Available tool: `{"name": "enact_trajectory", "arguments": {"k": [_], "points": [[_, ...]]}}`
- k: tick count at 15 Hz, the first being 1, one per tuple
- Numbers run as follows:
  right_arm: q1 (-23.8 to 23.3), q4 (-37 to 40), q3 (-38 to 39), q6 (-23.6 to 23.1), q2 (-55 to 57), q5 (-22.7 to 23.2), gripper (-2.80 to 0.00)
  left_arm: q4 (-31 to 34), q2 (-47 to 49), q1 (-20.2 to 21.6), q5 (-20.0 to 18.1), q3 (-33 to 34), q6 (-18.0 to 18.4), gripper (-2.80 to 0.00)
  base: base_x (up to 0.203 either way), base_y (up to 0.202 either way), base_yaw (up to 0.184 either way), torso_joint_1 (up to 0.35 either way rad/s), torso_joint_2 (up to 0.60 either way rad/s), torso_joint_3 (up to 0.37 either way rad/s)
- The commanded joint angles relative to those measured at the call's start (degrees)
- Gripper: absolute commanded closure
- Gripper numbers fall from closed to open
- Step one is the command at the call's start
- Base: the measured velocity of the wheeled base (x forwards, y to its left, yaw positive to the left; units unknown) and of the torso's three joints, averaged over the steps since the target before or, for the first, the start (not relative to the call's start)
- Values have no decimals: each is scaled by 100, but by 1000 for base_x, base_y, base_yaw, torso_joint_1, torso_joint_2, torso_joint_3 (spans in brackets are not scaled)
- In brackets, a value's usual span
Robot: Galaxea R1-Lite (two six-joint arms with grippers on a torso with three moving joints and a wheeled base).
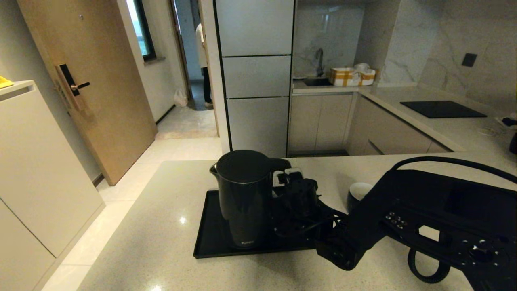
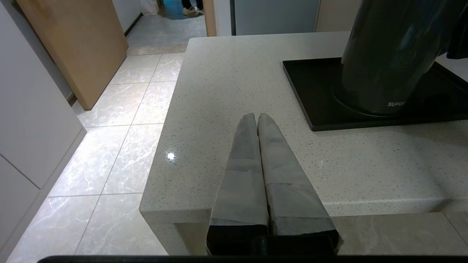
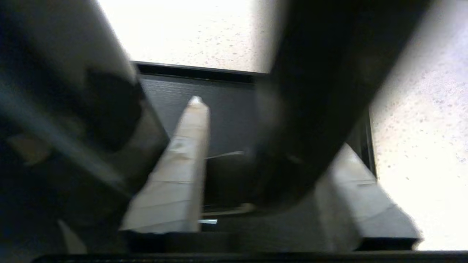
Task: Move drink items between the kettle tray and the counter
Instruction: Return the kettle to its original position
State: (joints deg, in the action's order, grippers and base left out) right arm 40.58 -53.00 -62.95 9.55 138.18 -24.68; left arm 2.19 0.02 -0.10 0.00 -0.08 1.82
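Observation:
The tall black kettle (image 1: 244,194) stands upright on its base disc (image 2: 351,109) on the black kettle tray (image 1: 210,238), on the beige counter (image 1: 161,226). My right gripper (image 1: 288,178) is at the kettle's loop handle (image 3: 310,109). It is open: the handle passes between the spread fingers (image 3: 182,164), with a gap on one side. The small black cup (image 1: 358,193), white inside, sits on the counter just right of the tray, partly behind my right arm. My left gripper (image 2: 257,117) hovers shut and empty over the counter's near left corner, left of the tray (image 2: 310,84).
The counter's left edge (image 2: 161,146) drops to the tiled floor. A black cooktop panel (image 1: 442,109) lies on the far right counter, and a cardboard box (image 1: 351,76) stands by the sink at the back. A dark object (image 1: 513,143) shows at the right border.

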Motion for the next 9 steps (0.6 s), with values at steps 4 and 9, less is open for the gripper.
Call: {"name": "enact_trajectory", "arguments": {"k": [4, 9], "points": [[70, -66, 263, 187, -310, 51, -280, 0, -2, 1, 0, -1, 2, 0, 0, 0, 0, 0, 0, 0], [337, -61, 758, 372, -801, 218, -280, 0, -2, 1, 0, -1, 2, 0, 0, 0, 0, 0, 0, 0]]}}
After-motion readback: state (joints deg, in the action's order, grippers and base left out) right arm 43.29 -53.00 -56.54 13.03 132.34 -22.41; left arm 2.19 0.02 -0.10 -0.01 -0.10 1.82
